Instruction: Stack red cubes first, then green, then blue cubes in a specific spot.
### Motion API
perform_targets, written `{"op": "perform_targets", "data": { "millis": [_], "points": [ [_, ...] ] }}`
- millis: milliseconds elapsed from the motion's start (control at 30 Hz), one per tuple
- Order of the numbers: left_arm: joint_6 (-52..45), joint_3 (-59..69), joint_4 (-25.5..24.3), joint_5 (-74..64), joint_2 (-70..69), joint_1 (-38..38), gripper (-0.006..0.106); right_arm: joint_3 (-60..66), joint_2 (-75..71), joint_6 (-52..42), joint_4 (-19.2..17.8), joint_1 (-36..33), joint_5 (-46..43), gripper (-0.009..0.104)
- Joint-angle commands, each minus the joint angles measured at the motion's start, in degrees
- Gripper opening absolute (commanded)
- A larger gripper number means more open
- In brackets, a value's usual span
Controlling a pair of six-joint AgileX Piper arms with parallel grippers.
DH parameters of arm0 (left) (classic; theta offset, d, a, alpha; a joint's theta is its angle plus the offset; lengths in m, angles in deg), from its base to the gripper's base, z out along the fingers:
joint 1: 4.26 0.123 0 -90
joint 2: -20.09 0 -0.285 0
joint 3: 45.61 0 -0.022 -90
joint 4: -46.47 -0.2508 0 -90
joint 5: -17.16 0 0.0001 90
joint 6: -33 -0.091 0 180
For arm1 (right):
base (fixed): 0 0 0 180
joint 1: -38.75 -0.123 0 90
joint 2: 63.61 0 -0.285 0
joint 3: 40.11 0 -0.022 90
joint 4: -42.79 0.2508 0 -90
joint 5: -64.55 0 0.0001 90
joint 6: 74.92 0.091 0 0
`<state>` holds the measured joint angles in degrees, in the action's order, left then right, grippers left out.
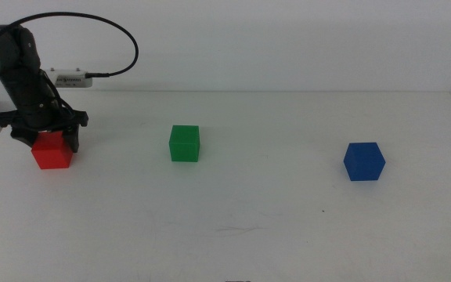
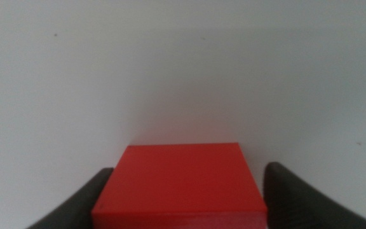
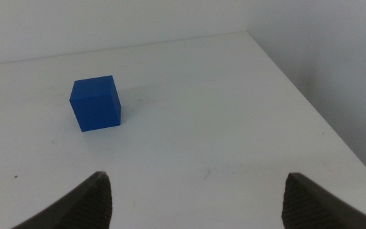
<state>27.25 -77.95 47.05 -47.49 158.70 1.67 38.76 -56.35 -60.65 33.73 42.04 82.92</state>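
The red cube [image 1: 52, 151] rests on the white table at the far left. My left gripper [image 1: 48, 138] comes down over it, one dark jaw on each side. In the left wrist view the red cube [image 2: 180, 181] fills the gap of the left gripper [image 2: 186, 191], and both jaws press against its sides. The green cube [image 1: 184, 143] stands alone left of centre. The blue cube [image 1: 364, 160] stands at the right. My right gripper [image 3: 196, 191] is open with nothing in it, some way back from the blue cube [image 3: 95, 102], and is out of the middle view.
A black cable [image 1: 124, 47] loops above the left arm at the back left. The table's right edge [image 3: 310, 108] runs well to the right of the blue cube. Bare white tabletop [image 1: 233, 227] lies between and in front of the cubes.
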Motion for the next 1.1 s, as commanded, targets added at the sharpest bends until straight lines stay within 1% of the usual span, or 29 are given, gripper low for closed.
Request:
{"op": "perform_targets", "data": {
  "millis": [0, 133, 233, 300, 433, 533, 700, 833, 1000, 1067],
  "points": [
    [0.01, -1.69, 0.8, 0.66, -3.71, -0.01, 0.064, -1.01, -1.32, -0.72, -0.74, 0.25, -4.17, 0.08],
    [0.01, -1.69, 0.8, 0.16, -3.77, -0.01, 0.047, -1.01, -1.32, -0.72, -0.74, 0.25, -4.17, 0.08],
    [-0.06, -1.75, 1.05, -1.56, -4.16, -0.01, 0.036, -1.01, -1.32, -0.72, -0.74, 0.25, -4.17, 0.08],
    [-0.62, -1.75, 1.65, -2.45, -5.03, -0.09, 0.03, -1.01, -1.32, -0.72, -0.74, 0.25, -4.17, 0.08],
    [0.32, -1.34, 3.77, -3.7, -8.31, -0.3, 0.022, -1.01, -1.32, -0.72, -0.74, 0.25, -4.17, 0.08],
    [2.36, 1.81, 2.6, -4.42, -11.95, -1.65, 0.019, -1.01, -1.32, -0.72, -0.74, 0.25, -4.17, 0.08],
    [8.05, 13.64, -0.58, -0.29, -21.28, -6.2, 0.018, -1.01, -1.32, -0.72, -0.74, 0.25, -4.17, 0.08],
    [13.27, 21.44, -0.58, -0.52, -28.38, -10.56, 0.018, -1.01, -1.32, -0.72, -0.74, 0.25, -4.17, 0.08],
    [18.6, 24.08, -1.21, -2.98, -31.28, -20.35, 0.018, -1.01, -1.32, -0.72, -0.74, 0.25, -4.17, 0.08],
    [25.13, 24.08, -2.09, -3.33, -30.92, -24.99, 0.018, -1.01, -1.32, -0.72, -0.74, 0.25, -4.17, 0.08]
  ]
}}
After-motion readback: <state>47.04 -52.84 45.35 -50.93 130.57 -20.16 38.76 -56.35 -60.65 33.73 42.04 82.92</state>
